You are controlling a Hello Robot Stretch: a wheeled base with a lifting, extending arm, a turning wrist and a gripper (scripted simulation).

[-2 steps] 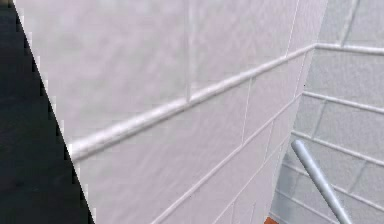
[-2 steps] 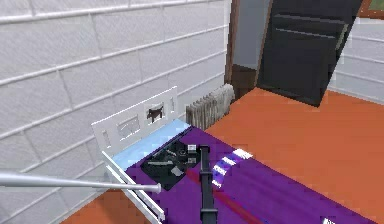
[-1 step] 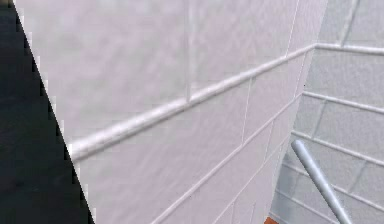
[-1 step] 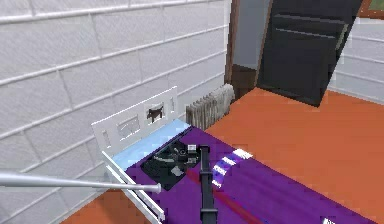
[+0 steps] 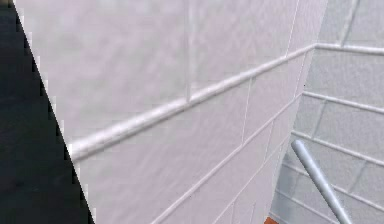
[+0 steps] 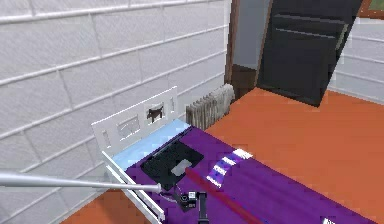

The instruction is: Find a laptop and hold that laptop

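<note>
Arm side view: gripper (image 6: 186, 194) low over a purple-covered bed (image 6: 290, 195); its far end sits against the bedding, so I cannot tell whether it holds anything or how its fingers stand. Laptop (image 6: 172, 159), a dark flat slab, lies on the bed just beyond the gripper, touching or not unclear. Past the laptop are a pale blue pillow (image 6: 135, 153) and a white headboard (image 6: 135, 118). Radiator (image 6: 212, 105) farther out against the panelled wall (image 6: 90, 60). Dark door (image 6: 305, 50) well off, up and right. Grey rod (image 6: 70, 182) left of the gripper.
</note>
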